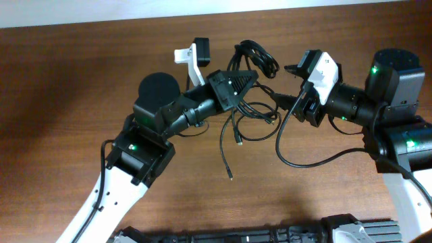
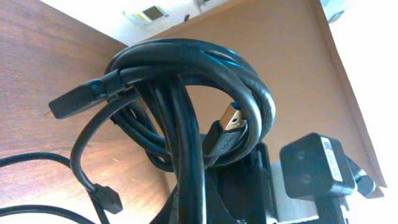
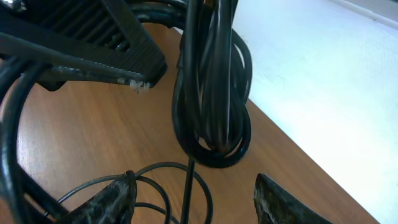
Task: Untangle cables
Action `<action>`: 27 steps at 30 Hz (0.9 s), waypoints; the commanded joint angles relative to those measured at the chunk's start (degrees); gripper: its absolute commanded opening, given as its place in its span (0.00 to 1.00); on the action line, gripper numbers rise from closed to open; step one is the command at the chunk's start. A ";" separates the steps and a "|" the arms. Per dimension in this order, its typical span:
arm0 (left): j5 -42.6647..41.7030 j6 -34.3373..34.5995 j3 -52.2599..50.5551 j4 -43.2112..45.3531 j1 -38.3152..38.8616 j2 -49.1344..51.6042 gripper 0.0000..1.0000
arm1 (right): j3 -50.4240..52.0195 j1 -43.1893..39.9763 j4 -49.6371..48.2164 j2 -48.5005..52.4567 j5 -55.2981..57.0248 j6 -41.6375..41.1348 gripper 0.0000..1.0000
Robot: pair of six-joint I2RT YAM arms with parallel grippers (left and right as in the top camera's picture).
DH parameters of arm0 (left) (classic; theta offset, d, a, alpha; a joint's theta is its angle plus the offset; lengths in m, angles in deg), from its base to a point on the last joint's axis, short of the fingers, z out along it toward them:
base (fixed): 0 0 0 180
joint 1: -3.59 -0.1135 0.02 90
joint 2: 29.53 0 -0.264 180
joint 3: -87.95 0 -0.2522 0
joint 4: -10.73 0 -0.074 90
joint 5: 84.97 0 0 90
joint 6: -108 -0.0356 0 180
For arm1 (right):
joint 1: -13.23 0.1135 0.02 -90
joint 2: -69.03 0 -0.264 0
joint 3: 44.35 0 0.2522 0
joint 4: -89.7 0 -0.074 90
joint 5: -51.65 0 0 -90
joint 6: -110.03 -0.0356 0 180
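Right now the cables [image 1: 256,57] are in the middle of the table [image 1: 81,81], near its far edge. The left gripper [image 1: 248,75] is closed tight on them and holds the thick looped part up, while some loose ends trail down onto the wood. I cannot see the exact spot where it pinches, since the loops hide it. The right gripper [image 3: 194,186] is close by with its jaws apart. It holds nothing; only one thin strand [image 3: 188,171] runs through the gap between them.

The cords look light and bendy, so they should flop and sag when pulled. Their skin is smooth and shiny, so I think they could slip through a weak pinch. The loops are wound round each other, so a hard tug would likely pull the knot tighter. The gold plug [image 2: 230,118] tucked inside the loops is small and hard, and it could catch on a loop. A good place to take hold, I think, is a loose end or the cord just behind a plug. Then it can be eased out slowly while the other side holds the bundle.
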 commanded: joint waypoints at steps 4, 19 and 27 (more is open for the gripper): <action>0.63 1.81 0.15 1.79 3.17 -0.33 0.00 | -0.44 0.20 -1.33 0.11 0.24 0.24 0.35; 15.91 -4.70 0.15 0.72 1.73 -0.33 0.00 | -0.44 0.20 18.58 -0.02 -2.03 14.95 0.04; 20.72 -4.72 0.15 -5.44 1.11 -0.33 0.00 | -0.44 0.13 18.64 -0.02 -3.65 19.26 0.04</action>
